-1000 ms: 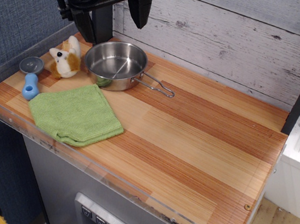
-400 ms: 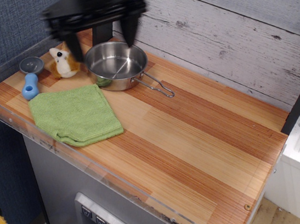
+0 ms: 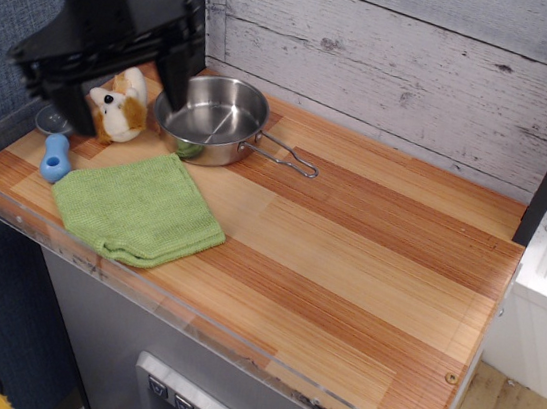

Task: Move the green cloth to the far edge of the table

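The cloth [image 3: 138, 209] is lime green, fuzzy and folded into a rough square. It lies flat at the near left corner of the table [image 3: 366, 267], its layered edges showing along the near side. The table is a rectangular top of light and reddish-brown striped planks with a clear rim.

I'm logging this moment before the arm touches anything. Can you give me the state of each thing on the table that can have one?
gripper: open, fingers spread, empty, above the toy
green cloth: folded, flat at the near left edge, untouched
steel pan: upright, handle pointing right, nothing clearly inside
stuffed toy: sitting beside the pan, partly hidden by the gripper
blue-handled spoon: lying left of the cloth
table: right half bare
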You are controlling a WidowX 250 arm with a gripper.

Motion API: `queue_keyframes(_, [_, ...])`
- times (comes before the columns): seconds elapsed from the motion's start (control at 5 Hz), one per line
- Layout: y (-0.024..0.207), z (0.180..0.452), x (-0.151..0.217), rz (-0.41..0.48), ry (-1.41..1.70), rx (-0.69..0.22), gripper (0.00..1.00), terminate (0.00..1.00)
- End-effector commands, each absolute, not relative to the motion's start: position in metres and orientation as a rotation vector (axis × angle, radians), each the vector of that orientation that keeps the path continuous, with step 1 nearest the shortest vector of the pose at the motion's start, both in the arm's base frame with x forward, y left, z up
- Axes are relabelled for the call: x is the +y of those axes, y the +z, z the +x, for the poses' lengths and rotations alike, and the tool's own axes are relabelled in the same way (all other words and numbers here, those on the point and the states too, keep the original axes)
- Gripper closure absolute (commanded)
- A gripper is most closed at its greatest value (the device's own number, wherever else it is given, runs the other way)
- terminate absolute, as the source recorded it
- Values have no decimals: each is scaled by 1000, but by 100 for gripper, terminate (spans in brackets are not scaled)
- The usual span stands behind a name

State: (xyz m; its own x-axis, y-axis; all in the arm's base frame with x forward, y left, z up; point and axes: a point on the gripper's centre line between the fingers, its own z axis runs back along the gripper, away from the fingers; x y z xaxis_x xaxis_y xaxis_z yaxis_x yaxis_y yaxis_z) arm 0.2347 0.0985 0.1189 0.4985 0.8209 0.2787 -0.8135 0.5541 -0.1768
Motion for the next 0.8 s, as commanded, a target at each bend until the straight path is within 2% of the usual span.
queue_keyframes(0.0, [86,242,112,35,973,-322,0,0])
queue_keyframes(0.2, [71,251,112,30,987,-298,0,0])
queue_keyframes(0.6, [42,250,109,72,960,-253,0,0])
